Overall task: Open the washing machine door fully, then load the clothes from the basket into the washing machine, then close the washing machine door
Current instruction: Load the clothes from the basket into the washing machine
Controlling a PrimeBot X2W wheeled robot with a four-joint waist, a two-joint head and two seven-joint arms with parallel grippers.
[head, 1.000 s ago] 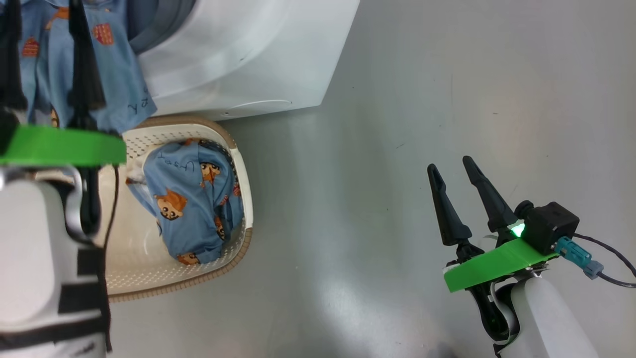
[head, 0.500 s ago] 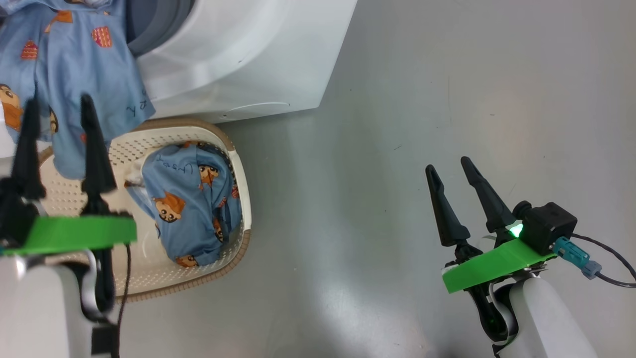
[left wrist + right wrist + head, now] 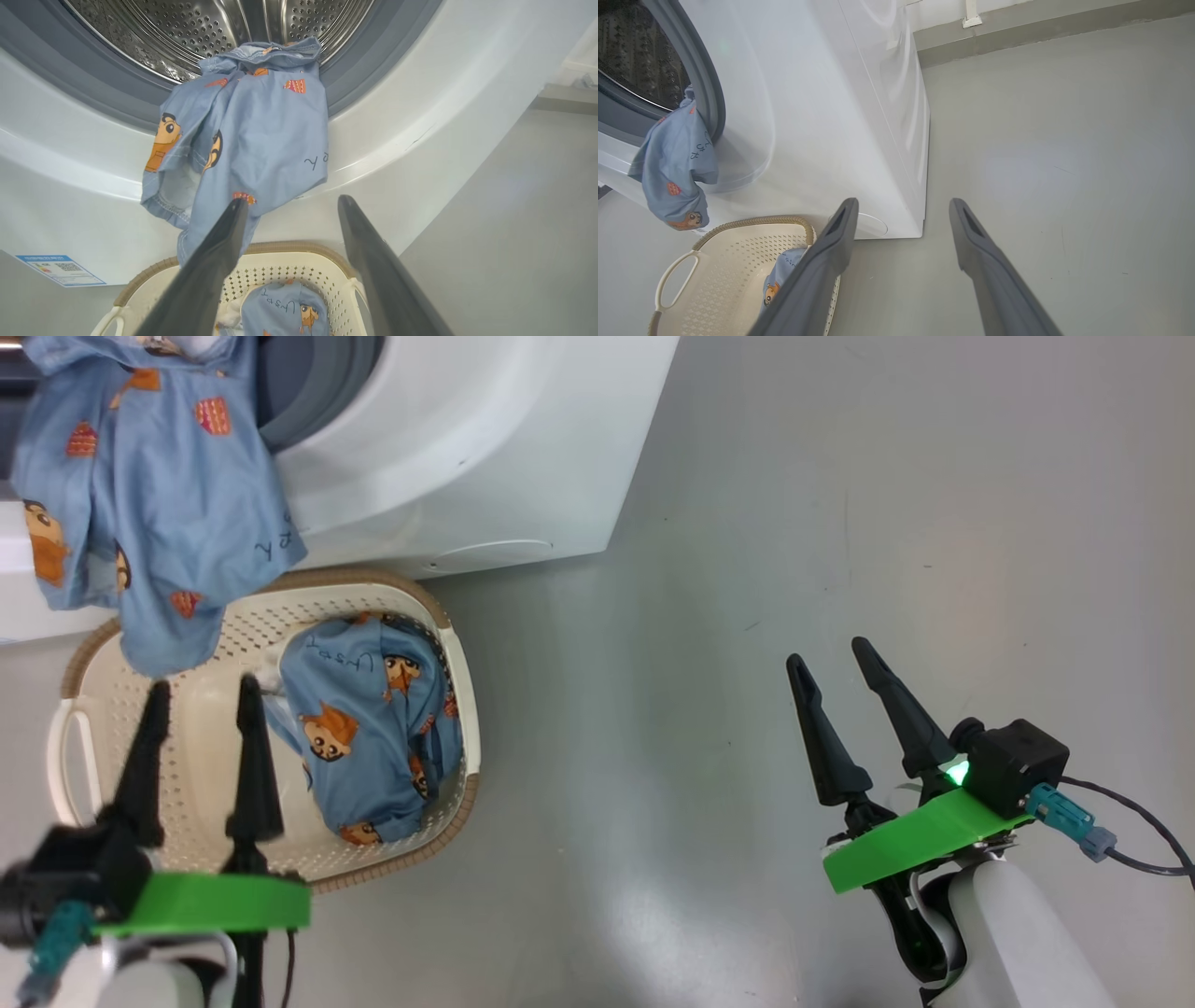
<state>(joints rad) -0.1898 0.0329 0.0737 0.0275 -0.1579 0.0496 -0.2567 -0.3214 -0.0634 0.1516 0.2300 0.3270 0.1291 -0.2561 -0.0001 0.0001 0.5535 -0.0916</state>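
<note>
One piece of the clothes (image 3: 154, 513), light blue with orange prints, hangs over the washing machine's (image 3: 485, 448) grey gasket lip, half in the steel drum (image 3: 219, 32) and half dangling over the basket (image 3: 89, 663). A second garment (image 3: 369, 728) lies bunched in the basket's right side. My left gripper (image 3: 201, 695) is open and empty above the basket's bare left part. In the left wrist view its fingertips (image 3: 238, 210) point up at the hanging garment (image 3: 247, 140). My right gripper (image 3: 826, 658) is open and empty over the floor, well right of the basket. The washing machine door is out of view.
Grey floor (image 3: 840, 476) spreads to the right of the machine. A blue label sticker (image 3: 60, 269) sits on the machine's front, low and left. A wall skirting (image 3: 1017, 32) runs behind the machine. The basket's handle (image 3: 672, 280) is at its left end.
My left gripper has drawn back and down from the drum opening to above the basket, still open, leaving the garment draped on the gasket lip. The right arm has barely moved.
</note>
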